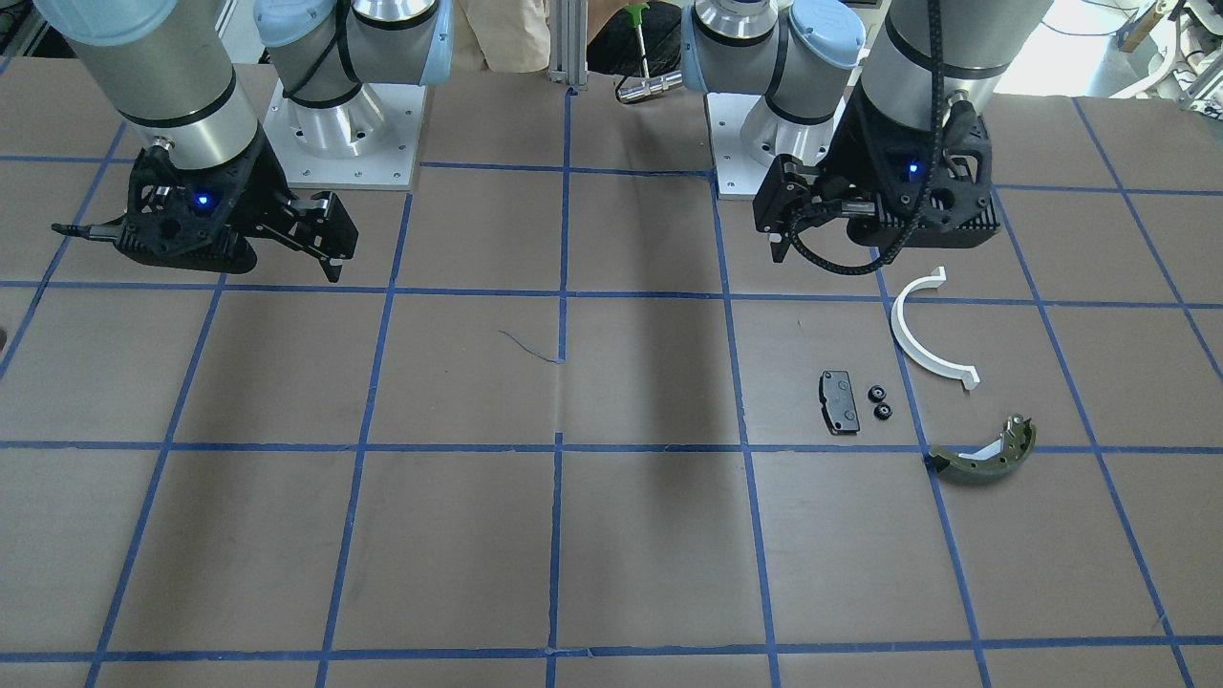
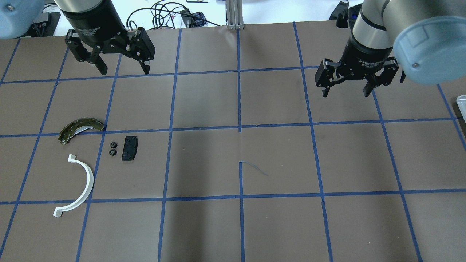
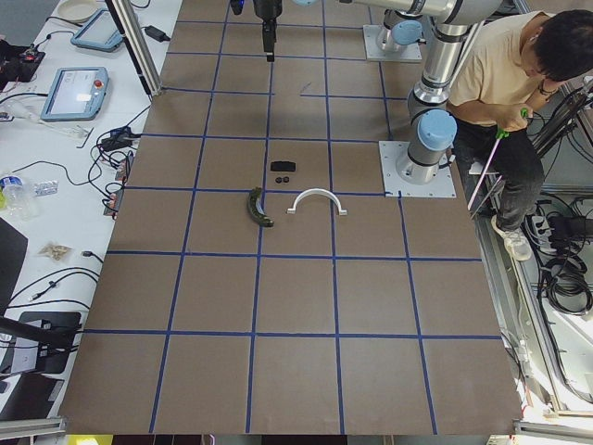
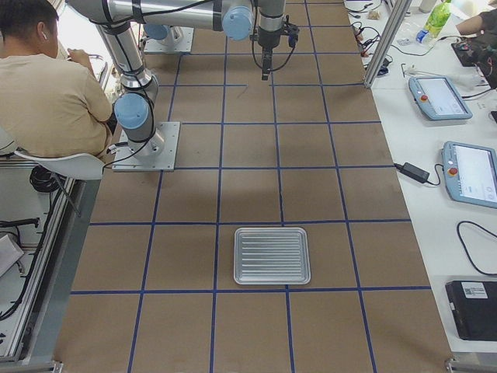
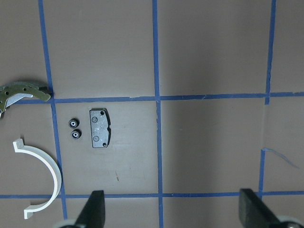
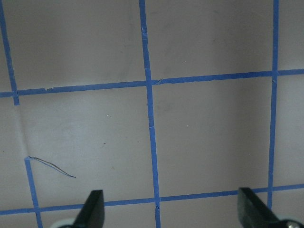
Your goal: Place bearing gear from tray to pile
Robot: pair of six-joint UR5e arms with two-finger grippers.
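Note:
Two small black bearing gears (image 1: 875, 393) (image 2: 113, 144) (image 5: 73, 124) lie side by side on the table in the pile, just beside the black pad (image 1: 838, 402) (image 2: 129, 148) (image 5: 99, 128). The white half-ring (image 1: 917, 344) (image 2: 85, 182) and the olive brake shoe (image 1: 984, 459) (image 2: 80, 127) lie close by. The metal tray (image 4: 272, 255) is empty. My left gripper (image 2: 123, 69) (image 1: 782, 250) (image 5: 172, 213) is open and empty, raised beyond the pile. My right gripper (image 2: 346, 91) (image 1: 330, 258) (image 6: 171, 213) is open and empty over bare table.
The table is brown with a blue tape grid. The tray's corner (image 2: 461, 100) shows at the right edge of the overhead view. An operator (image 3: 510, 83) sits behind the robot bases. Tablets and cables lie on the side benches.

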